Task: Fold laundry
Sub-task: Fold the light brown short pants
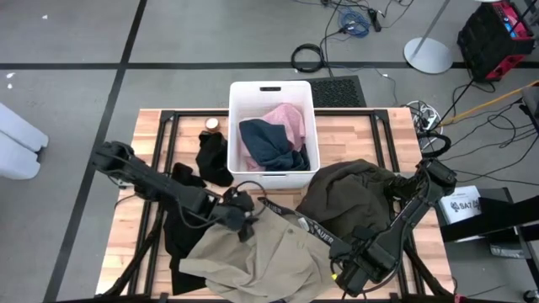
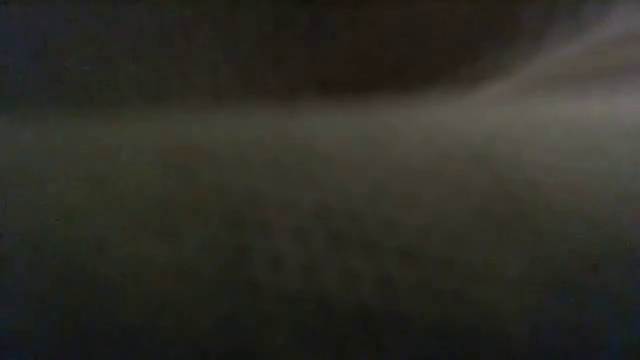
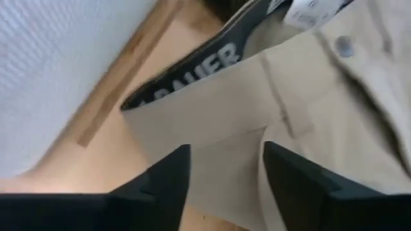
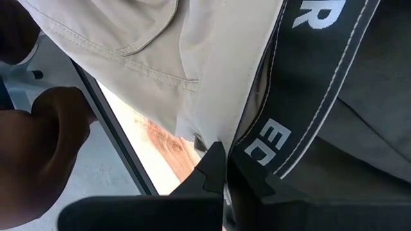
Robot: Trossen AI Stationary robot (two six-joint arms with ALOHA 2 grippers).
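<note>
Beige-tan trousers lie crumpled at the table's near middle, their black lettered waistband turned outward. My left gripper hovers open over the waistband's left end, and cloth shows between the fingers without touching them. My right gripper is shut on the trousers at their near right end. A dark olive-grey garment lies heaped at the right. Cloth blocks the low view. My right gripper pinches the trousers' upper edge between its two fingers, where the beige cloth meets the black waistband lining. The fingers point down from above. The cloth spreads away from the fingers; how many layers, I cannot tell.
A white bin at the far middle holds a pink garment and a navy one. Black garments lie left of the bin and under the trousers' left side. A small round object sits by the bin.
</note>
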